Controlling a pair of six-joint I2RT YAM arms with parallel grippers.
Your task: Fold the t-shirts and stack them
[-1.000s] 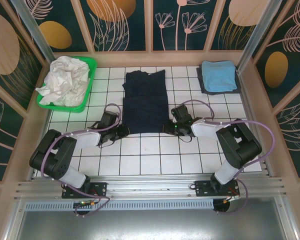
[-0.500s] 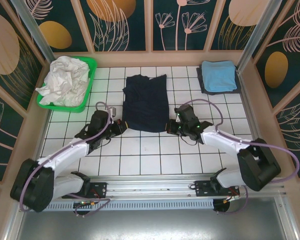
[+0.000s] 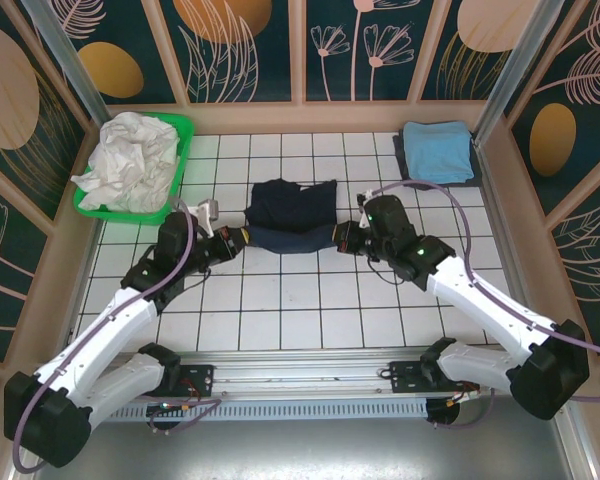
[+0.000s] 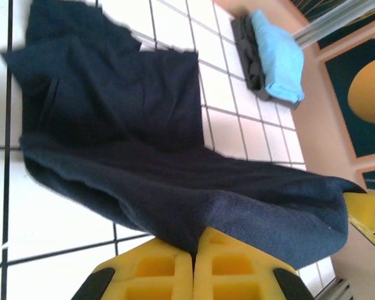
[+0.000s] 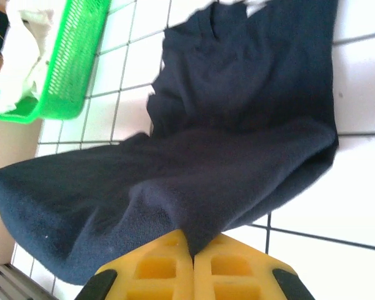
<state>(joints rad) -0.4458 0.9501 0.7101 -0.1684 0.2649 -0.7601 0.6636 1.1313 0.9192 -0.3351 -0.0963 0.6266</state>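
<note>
A dark navy t-shirt [image 3: 292, 218] lies mid-table, its near hem lifted and curling back over the rest. My left gripper [image 3: 242, 238] is shut on the hem's left corner, cloth pinched between the yellow fingers [image 4: 165, 269]. My right gripper [image 3: 342, 238] is shut on the right corner, navy fabric [image 5: 175, 187] draping from its yellow fingers [image 5: 231, 269]. The navy cloth [image 4: 194, 200] hangs in a fold between the two grippers. A folded light blue t-shirt [image 3: 437, 152] rests on a dark folded one at the back right. White t-shirts [image 3: 132, 160] are heaped in the basket.
The green plastic basket [image 3: 176, 196] stands at the back left, close to my left arm. The light blue stack [image 4: 275, 56] sits by the right wall. White tiled tabletop [image 3: 300, 310] stretches in front of the navy shirt.
Both grippers shut on the navy shirt's near corners and carried the hem up and away from the bases, folding the shirt shorter. Both arms have stretched forward.
</note>
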